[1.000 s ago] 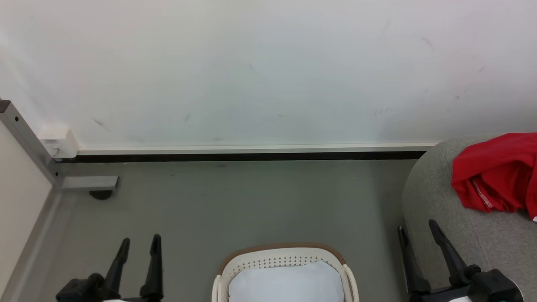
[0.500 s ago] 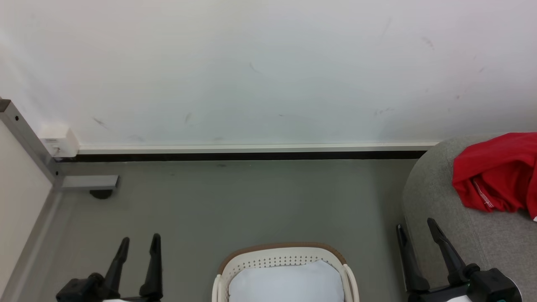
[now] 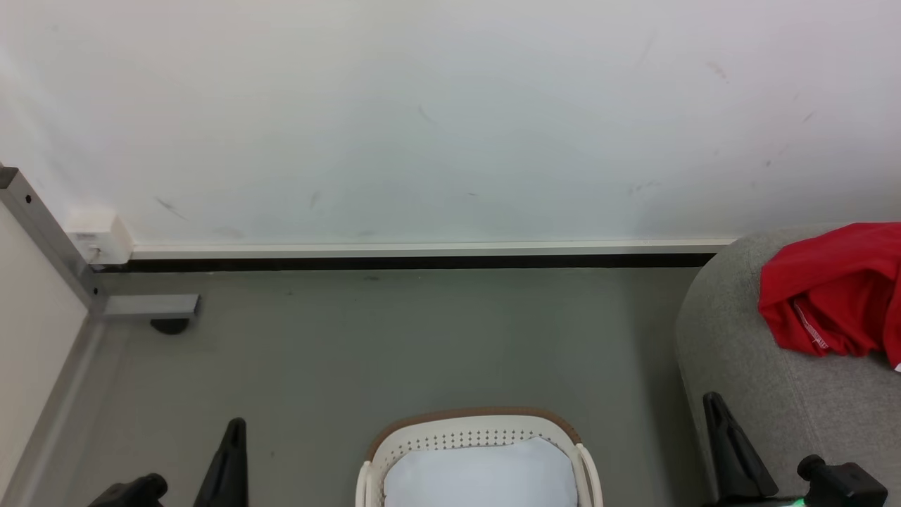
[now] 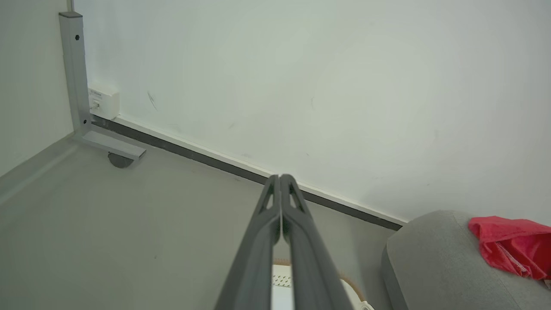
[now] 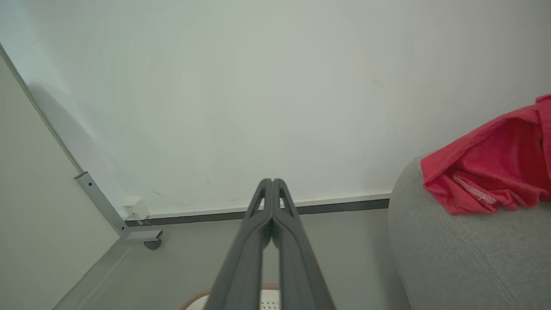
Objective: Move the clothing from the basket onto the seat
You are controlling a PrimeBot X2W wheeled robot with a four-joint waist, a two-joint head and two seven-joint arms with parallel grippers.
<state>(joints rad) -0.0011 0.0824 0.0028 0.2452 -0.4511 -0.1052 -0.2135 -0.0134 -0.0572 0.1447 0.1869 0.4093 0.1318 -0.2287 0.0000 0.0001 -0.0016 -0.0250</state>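
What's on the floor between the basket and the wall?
Nothing. In the head view, just bare grey floor lies between the basket and the wall, with a dark strip along the wall's foot.

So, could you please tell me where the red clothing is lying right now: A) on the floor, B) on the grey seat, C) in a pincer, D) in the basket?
B: the red clothing lies bunched on the grey seat, apart from the basket on the floor.
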